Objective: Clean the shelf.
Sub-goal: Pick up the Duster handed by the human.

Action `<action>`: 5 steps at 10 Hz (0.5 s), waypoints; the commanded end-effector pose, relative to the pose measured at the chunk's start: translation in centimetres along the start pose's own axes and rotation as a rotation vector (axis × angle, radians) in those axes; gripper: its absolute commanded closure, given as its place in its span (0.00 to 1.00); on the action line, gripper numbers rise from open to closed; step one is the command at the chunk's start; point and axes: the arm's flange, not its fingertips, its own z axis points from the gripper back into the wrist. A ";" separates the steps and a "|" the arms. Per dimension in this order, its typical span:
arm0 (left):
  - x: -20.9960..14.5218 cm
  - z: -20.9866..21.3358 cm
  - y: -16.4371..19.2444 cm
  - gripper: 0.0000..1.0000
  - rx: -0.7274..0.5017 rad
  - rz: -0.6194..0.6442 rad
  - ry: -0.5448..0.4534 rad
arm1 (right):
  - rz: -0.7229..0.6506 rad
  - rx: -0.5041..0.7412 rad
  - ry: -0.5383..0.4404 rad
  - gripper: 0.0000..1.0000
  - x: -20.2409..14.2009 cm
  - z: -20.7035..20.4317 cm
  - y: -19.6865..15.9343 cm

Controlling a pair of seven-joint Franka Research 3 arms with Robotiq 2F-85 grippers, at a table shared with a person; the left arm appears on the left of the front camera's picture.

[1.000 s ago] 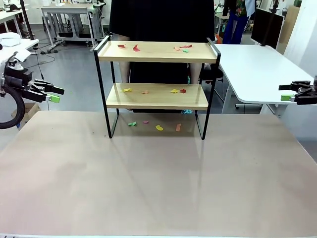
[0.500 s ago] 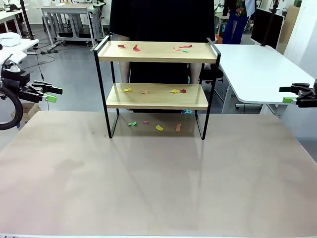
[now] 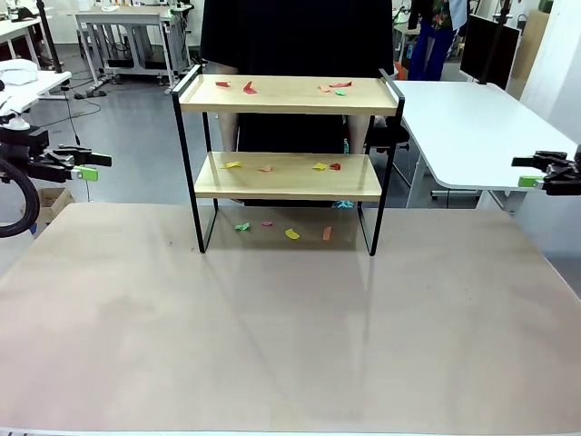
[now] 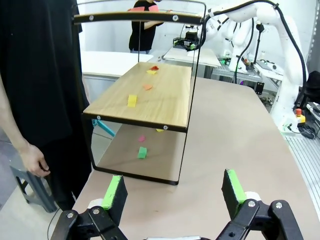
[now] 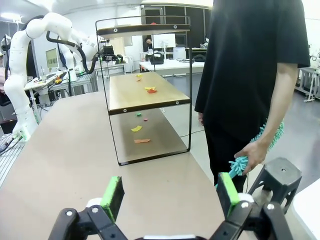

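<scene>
On the worktop point(image 3: 290, 336) stands the two-tier shelf point(image 3: 289, 177), coloured paper scraps point(image 3: 292, 233) strewn on both boards and beneath it. Left of the shelf the left tool point(image 3: 90, 166) hangs with jaws spread wide; right of it, the right tool point(image 3: 524, 172) likewise. Behind it, a person point(image 3: 295, 36) holds a teal duster point(image 5: 240, 164).

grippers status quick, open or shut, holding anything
left gripper: open, holding nothing
right gripper: open, holding nothing
</scene>
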 end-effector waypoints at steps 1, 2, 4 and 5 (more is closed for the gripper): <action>1.4 0.4 -0.6 0.00 0.001 -0.035 -0.054 | 0.025 0.007 -0.044 0.00 0.7 -0.1 -0.2; 1.9 0.7 -0.9 0.00 0.005 -0.046 -0.060 | 0.025 0.006 -0.047 0.00 0.9 -0.1 -0.2; 2.3 0.5 -1.2 0.00 0.009 -0.049 -0.050 | 0.018 0.000 -0.042 0.00 1.0 -0.2 -0.3; 2.4 0.1 -1.3 0.00 0.010 -0.043 -0.046 | 0.018 -0.005 -0.042 0.00 1.2 -0.2 -0.3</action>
